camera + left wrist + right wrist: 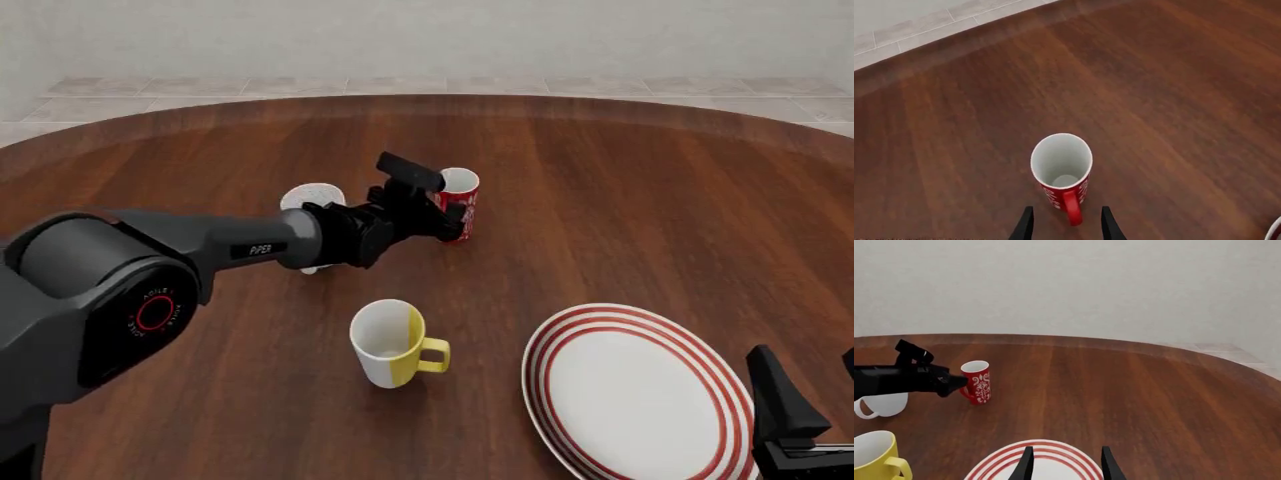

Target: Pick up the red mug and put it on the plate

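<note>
Red mug (458, 203) stands upright toward the table's far side, well apart from the plate (638, 394) at near right. Your left gripper (1066, 226) is spread, fingers flanking the handle, gripping nothing. Your right gripper (1065, 464) is spread, empty.

Round wood table (641, 180) carries red mug (458, 203), white mug (310, 200), yellow-and-white mug (387, 343), plate (634, 395).
</note>
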